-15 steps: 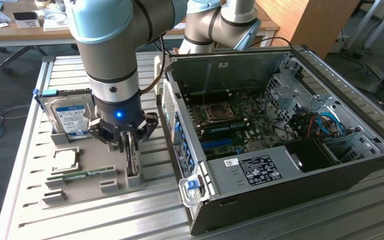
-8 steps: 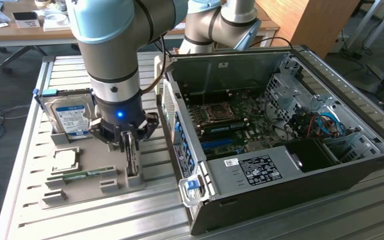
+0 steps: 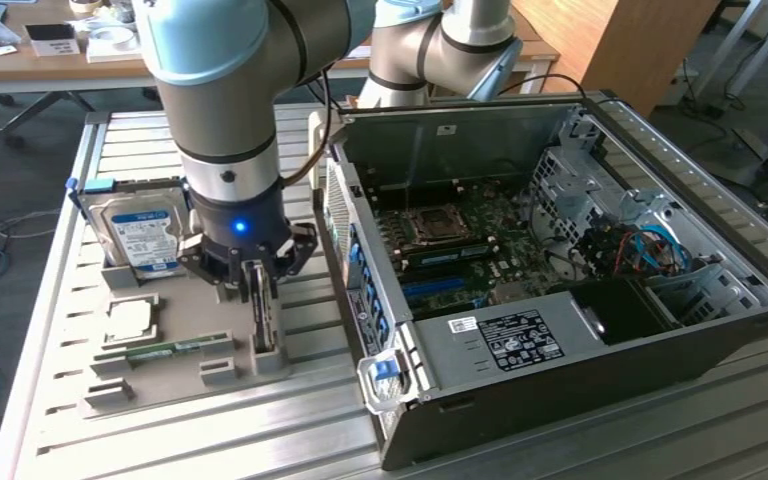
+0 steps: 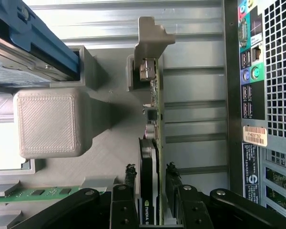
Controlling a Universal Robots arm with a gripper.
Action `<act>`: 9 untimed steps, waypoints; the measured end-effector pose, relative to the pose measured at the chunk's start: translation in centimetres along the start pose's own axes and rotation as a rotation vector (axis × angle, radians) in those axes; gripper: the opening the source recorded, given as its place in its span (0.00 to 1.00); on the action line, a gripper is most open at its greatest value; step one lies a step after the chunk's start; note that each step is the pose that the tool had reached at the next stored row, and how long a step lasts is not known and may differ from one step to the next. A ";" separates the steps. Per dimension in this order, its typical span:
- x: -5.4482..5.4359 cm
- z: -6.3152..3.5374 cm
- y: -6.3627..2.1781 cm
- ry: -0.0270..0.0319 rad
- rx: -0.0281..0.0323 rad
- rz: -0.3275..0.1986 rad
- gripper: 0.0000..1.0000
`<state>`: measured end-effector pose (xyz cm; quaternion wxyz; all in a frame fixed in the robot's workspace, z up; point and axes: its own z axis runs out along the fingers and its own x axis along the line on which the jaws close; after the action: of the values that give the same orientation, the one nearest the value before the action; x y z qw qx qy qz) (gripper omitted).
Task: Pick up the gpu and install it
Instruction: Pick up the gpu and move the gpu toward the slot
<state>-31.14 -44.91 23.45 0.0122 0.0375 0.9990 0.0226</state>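
– tool [image 3: 257, 285] position: where does it sit?
– it hangs low over the grey fixture [image 3: 184, 378] on the slatted metal bench [image 3: 291, 435], to the exterior view's left of the open computer case [image 3: 464, 140].
– and the gpu [image 3: 264, 325]?
– it stands upright on its long edge in a slot of that fixture, directly under the tool. its silver bracket [image 4: 150, 38] is at the end farthest from the tool.
– is the tool clamped on the card?
– no. in the wrist view the fingers [image 4: 130, 175] stand apart, one on each side of the card. each is just beside a face, with a thin gap showing.
– what else does the fixture carry?
– a blue-labelled hard drive [image 3: 144, 235] rests at the exterior view's left of the arm. a narrow green memory stick [image 3: 171, 350] stands on its long edge in front of the drive. the tool touches neither.
– and the case?
– it lies on its side just beside the fixture, its motherboard showing.
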 end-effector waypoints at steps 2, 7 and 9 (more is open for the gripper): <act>0.0 0.02 0.08 0.0000 0.0000 0.000 0.39; 0.0 0.02 0.11 0.0001 0.0000 0.000 0.39; 0.0 0.02 0.11 0.0001 0.0000 0.000 0.39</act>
<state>-31.14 -44.80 23.43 0.0122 0.0374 0.9990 0.0226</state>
